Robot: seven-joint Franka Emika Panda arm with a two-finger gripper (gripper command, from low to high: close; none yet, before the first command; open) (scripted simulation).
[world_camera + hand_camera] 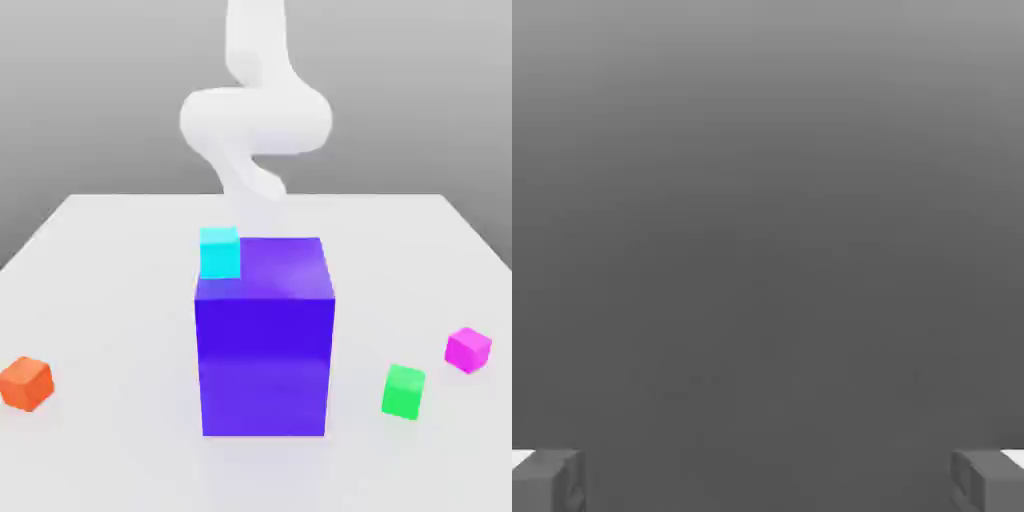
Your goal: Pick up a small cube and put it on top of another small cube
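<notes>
The gripper point(768, 480) has its two grey fingertips point(550, 482) spread as wide as they go, one at each side of the hand view, with nothing between them. Ahead of them lies an unbroken grey surface, so the space around the fingers is free.

In the exterior view the white arm point(255, 115) curls down from above and ends behind the big blue-purple block point(264, 340), while the hand is out of that view. The block stands upright at the middle of the pale table point(100, 250), and a small cyan cube point(219, 252) shows at its upper corner towards the exterior view's left; whether it touches the block or stands behind it cannot be told.

The small magenta-pink cube point(468, 350) rests on the table near the edge at the exterior view's right, with bare table all round it. The small green cube point(404, 391) sits near it, between it and the block but apart from both. The small orange cube point(26, 384) lies well apart on the other side, close to the table edge at the exterior view's left. Wide open table separates the block from all three cubes.
</notes>
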